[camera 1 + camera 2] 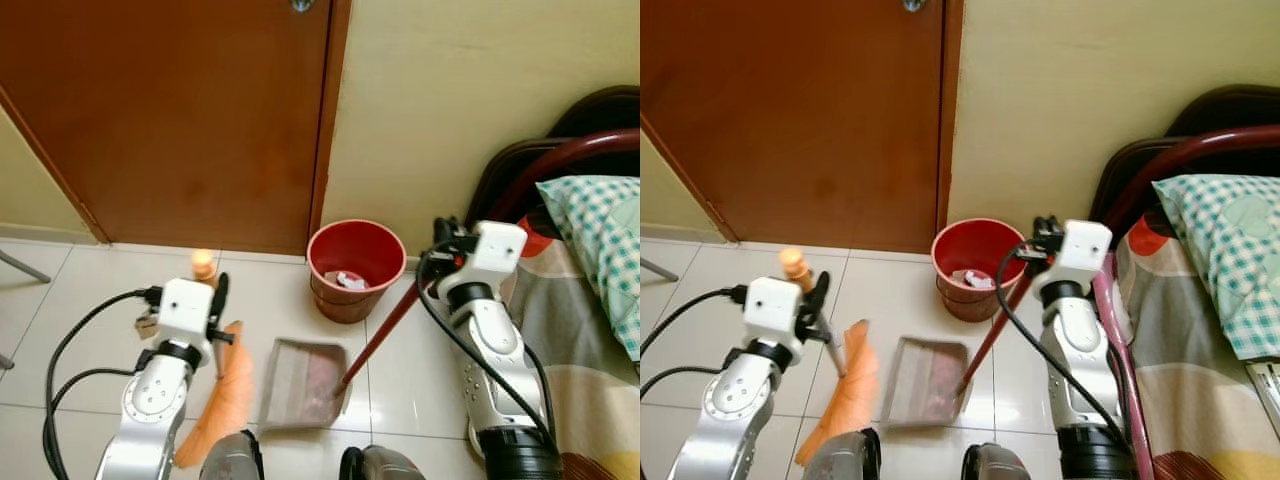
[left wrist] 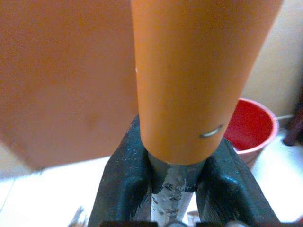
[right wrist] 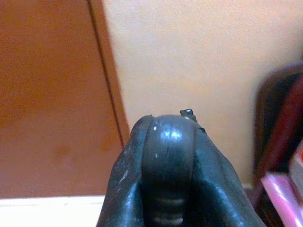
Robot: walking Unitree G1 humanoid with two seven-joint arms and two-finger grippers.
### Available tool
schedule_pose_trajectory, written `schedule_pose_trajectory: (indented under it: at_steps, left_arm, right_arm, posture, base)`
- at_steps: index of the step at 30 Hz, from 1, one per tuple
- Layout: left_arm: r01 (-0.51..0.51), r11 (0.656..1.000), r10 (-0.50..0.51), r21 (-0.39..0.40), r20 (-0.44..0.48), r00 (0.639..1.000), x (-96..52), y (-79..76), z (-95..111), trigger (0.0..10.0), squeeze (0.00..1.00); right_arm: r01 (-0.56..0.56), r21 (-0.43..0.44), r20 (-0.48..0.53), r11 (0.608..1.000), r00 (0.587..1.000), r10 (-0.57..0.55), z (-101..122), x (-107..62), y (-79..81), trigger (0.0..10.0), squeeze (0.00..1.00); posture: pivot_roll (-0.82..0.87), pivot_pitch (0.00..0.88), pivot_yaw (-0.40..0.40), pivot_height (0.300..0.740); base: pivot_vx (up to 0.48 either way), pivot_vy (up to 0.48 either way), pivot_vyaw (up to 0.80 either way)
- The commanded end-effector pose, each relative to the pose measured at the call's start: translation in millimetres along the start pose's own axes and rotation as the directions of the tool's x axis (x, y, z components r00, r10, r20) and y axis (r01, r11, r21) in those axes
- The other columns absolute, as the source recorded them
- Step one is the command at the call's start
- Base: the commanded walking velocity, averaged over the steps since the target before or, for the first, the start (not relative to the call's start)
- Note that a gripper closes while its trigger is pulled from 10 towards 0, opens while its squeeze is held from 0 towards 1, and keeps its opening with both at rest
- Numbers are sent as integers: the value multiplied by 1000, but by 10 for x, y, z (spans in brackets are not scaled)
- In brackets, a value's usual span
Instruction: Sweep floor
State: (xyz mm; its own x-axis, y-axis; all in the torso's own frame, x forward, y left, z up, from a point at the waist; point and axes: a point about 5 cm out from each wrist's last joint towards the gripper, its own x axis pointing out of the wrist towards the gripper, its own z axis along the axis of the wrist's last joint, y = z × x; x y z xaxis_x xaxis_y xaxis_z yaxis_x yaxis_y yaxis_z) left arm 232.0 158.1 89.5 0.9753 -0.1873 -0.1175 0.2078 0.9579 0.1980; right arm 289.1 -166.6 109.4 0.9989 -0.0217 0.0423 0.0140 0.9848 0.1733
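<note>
Left eye view: broom (image 1: 228,400) is clamped tight by the left gripper (image 1: 218,300), dustpan (image 1: 302,384) handle is gripped shut by the right gripper (image 1: 442,250), pan flat on the floor (image 1: 90,290) near the red bucket (image 1: 355,268).

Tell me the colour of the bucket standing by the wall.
Red. The bucket shows best in the left eye view, just beyond the dustpan.

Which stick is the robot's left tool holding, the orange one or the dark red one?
The left tool holds the orange broom handle, standing over the orange bristles. The dark red dustpan handle slants down to the grey dustpan and sits in the right tool.
</note>
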Motion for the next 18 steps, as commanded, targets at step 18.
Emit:
schedule_pose_trajectory:
  at_steps: [18]
  left_arm:
    - [-11, 990, -42, 139, 376, 926, 225, -15, 1061, 10000, 0]
  right_arm:
    - [95, -50, -31, 994, 995, -96, -126, 28, -218, 10000, 0]
  posture:
    - [79, 111, -42, 740]
  base:
    - [0, 0, 0]
